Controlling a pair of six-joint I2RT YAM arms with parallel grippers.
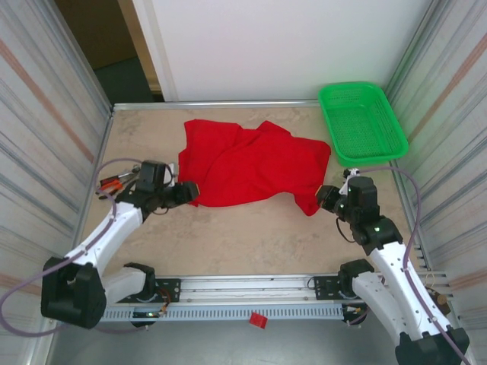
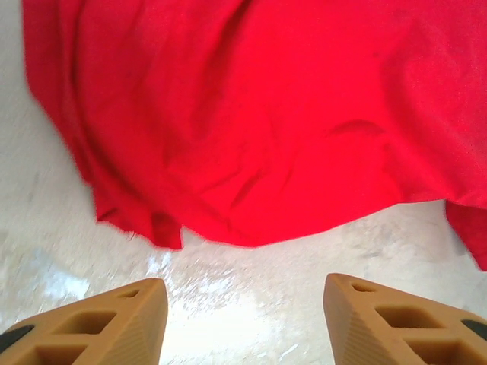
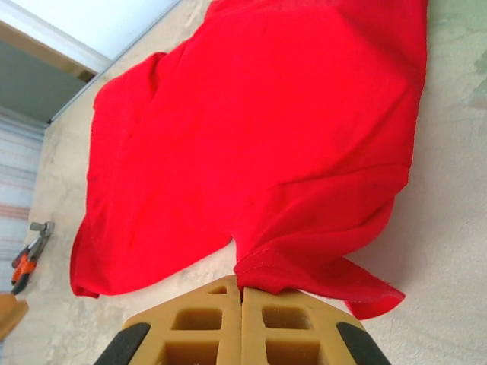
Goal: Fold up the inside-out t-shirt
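- We are seeing the left gripper (image 2: 243,283) standing open and empty, just short of the t-shirt (image 1: 251,163).
- The t-shirt is lying rumpled on the table (image 1: 251,236) (no fold made yet, we are judging).
- The right gripper (image 3: 242,293) is pinching its right hem.

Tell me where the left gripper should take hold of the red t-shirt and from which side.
I'd grip the red t-shirt at its bunched near-left hem corner, coming in low from the near edge. That corner sticks out toward the open left gripper, doubled over, so there's an edge to pinch.
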